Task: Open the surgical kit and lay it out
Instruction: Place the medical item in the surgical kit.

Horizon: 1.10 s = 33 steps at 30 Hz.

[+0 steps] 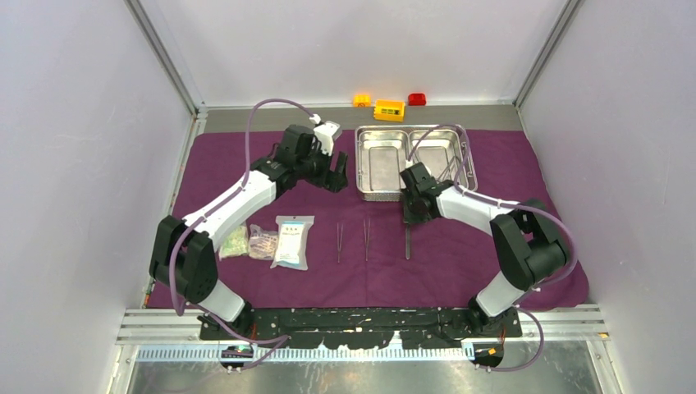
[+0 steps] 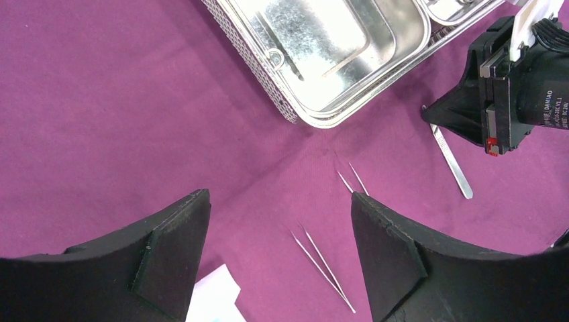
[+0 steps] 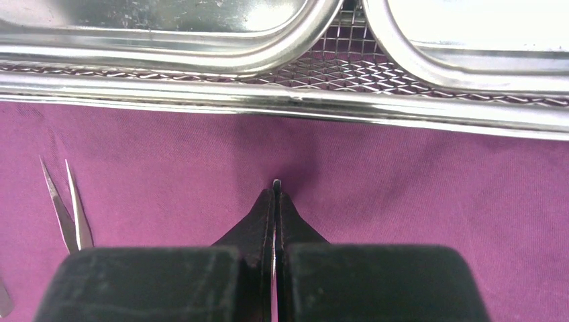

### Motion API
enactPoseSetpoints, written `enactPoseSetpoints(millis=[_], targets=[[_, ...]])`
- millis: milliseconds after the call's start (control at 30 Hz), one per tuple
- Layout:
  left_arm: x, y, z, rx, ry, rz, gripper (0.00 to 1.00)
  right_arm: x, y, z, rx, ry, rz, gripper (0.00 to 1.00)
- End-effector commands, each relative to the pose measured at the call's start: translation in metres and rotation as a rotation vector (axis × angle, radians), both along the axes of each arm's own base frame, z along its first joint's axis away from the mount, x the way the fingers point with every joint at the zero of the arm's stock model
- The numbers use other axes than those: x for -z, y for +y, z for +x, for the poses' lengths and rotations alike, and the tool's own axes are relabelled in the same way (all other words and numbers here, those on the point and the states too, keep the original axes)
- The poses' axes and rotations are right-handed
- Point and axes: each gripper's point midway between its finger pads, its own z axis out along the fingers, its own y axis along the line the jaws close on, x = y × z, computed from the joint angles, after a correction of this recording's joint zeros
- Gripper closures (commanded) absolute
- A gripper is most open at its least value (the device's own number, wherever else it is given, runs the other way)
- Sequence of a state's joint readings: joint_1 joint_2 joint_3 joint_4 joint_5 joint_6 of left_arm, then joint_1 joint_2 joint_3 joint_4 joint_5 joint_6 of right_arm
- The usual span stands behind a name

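Now, nearest on the cloth point(image 1: 460, 263), the packets point(image 1: 293, 240) lie at left, and two tweezers point(image 1: 338, 243) lie side by side, long axis near-to-far. Just right of them a thin tool point(image 1: 407, 243) points the same way. Its far end is pinched in the closed right claw point(image 3: 276, 201), just before the tray point(image 1: 359, 164). The left claw point(image 1: 336, 174) hangs open and empty beside the tray.
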State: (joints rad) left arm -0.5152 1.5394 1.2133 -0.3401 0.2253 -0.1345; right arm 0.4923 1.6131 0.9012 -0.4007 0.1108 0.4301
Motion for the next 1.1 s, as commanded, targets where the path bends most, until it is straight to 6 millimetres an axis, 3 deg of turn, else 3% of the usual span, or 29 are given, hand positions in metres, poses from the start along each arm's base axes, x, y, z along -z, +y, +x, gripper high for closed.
enactPoseSetpoints(millis=[0, 600, 1067], targets=[[-0.025, -0.008, 0.008, 0.006, -0.061, -0.06, 0.21, -0.019, 0.012, 0.019, 0.02, -0.082, 0.041, 1.0], [-0.023, -0.011, 0.008, 0.005, -0.05, -0.071, 0.22, -0.026, 0.026, 0.018, -0.021, -0.094, 0.033, 1.0], [-0.024, -0.01, 0.008, 0.001, -0.052, -0.072, 0.22, -0.008, 0.032, 0.013, -0.02, -0.034, 0.021, 1.0]])
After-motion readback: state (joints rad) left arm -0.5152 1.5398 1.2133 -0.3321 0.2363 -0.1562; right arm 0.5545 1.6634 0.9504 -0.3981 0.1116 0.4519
